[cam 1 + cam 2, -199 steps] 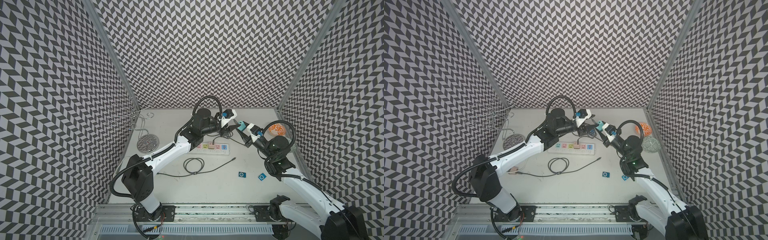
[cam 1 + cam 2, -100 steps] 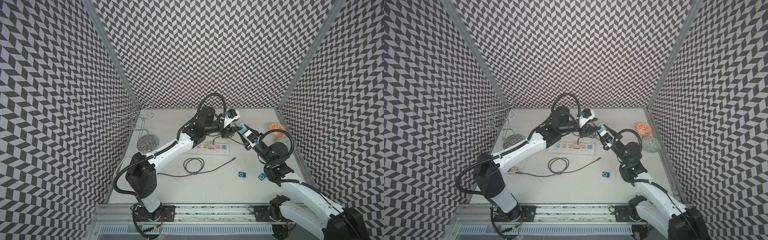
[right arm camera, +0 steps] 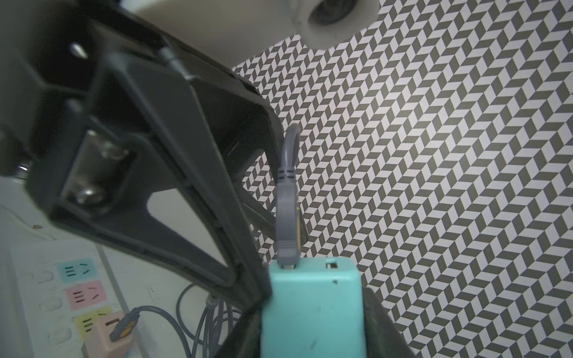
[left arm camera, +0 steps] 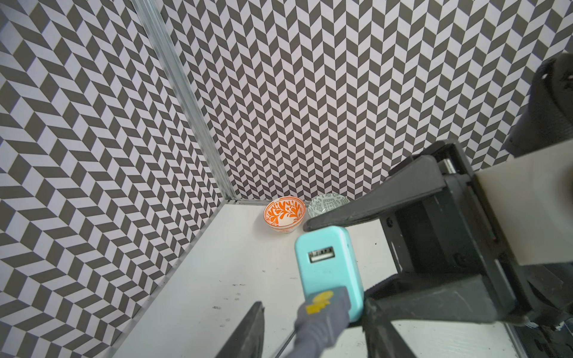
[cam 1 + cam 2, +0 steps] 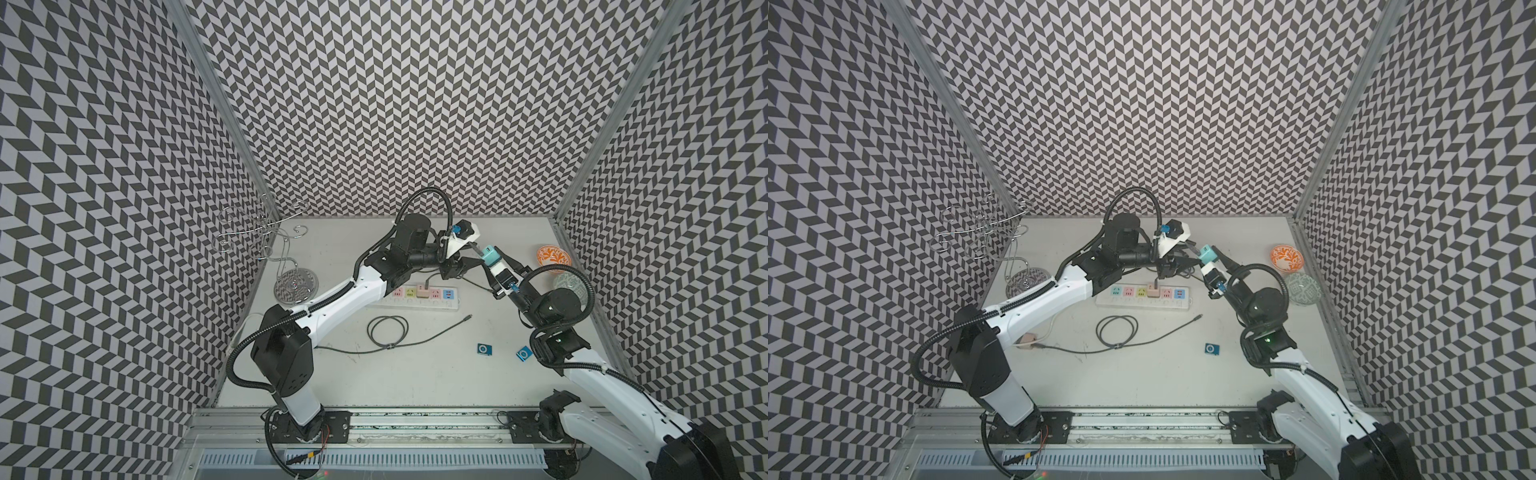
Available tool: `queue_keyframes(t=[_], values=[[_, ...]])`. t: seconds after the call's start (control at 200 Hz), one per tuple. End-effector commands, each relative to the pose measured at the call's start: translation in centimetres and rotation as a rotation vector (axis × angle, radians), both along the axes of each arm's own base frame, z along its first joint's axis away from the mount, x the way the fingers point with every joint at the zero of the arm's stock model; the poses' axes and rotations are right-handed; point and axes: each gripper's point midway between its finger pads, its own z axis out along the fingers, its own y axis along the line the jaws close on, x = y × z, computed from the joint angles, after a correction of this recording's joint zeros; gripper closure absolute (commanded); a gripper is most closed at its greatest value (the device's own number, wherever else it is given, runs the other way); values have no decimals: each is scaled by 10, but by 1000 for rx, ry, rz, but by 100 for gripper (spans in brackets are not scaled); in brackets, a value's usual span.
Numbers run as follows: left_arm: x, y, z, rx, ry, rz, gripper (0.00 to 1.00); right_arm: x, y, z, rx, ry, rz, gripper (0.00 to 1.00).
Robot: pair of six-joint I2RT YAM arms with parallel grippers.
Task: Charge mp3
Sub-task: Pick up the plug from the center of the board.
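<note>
The right gripper (image 3: pixel 313 316) clamps a teal USB charger (image 5: pixel 489 255) aloft behind the power strip (image 5: pixel 415 296), short of the back wall. The left gripper (image 5: pixel 471 255) has its fingers parted astride the grey USB plug (image 4: pixel 322 316). Two blue mp3 players (image 5: pixel 485 349) lie front-right on open tabletop (image 5: pixel 415 386); two bowls (image 5: pixel 552 254) hug the right edge.

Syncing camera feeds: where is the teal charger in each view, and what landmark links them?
In a top view: teal charger, right of centre, past the power strip's right end.
In a top view: teal charger, just right of centre.
Left wrist: close up, ports facing the camera, orange bowl behind.
Right wrist: close up, grey plug in it, power strip beside.
Landmark: the power strip, missing only from left wrist; use the orange bowl there.
</note>
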Motion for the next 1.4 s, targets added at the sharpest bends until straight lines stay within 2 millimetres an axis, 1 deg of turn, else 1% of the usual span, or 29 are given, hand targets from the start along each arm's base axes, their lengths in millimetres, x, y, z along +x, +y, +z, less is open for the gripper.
queue_keyframes(t=[0.0, 0.215, 0.446, 0.626, 0.756, 0.826, 0.891, 0.976, 1.077, 1.117, 1.157, 1.197, 1.242, 1.337, 1.397], values=[[-6, -1, -6, 20, 32, -19, 50, -20, 9, 33, -35, -174, 60, 72], [-12, -6, -11, 38, 39, -43, 52, -20, 13, 33, -75, -206, 69, 72], [-16, -9, -9, 34, 34, -52, 52, -20, 20, 29, -119, -219, 97, 72], [-20, -16, -15, 51, 35, -58, 54, -22, 26, 30, -119, -221, 114, 72], [-17, -19, -23, 78, 43, -48, 61, -22, 27, 31, -105, -218, 107, 71], [-17, -19, -25, 83, 41, -43, 66, -23, 26, 31, -107, -220, 103, 70], [-15, -18, -22, 81, 33, -34, 72, -22, 25, 28, -110, -212, 96, 69], [-15, -18, -19, 75, 20, -30, 79, -20, 23, 27, -103, -202, 80, 64], [-13, -18, -13, 67, 2, -26, 84, -17, 19, 26, -79, -173, 57, 53], [-11, -18, -10, 65, -10, -19, 87, -14, 15, 28, -58, -149, 39, 44], [-7, -17, -7, 64, -25, -13, 89, -9, 10, 29, -26, -114, 8, 30], [1, -16, 0, 54, -40, 4, 90, -5, 3, 30, 13, -91, -26, 21], [12, -13, 7, 44, -52, 24, 90, 0, -4, 28, 40, -67, -66, 15], [47, -6, 19, 38, -68, 115, 91, 4, -14, 18, 83, -17, -115, 10], [64, -1, 27, 32, -87, 142, 92, 5, -18, 13, 107, 7, -129, 8]])
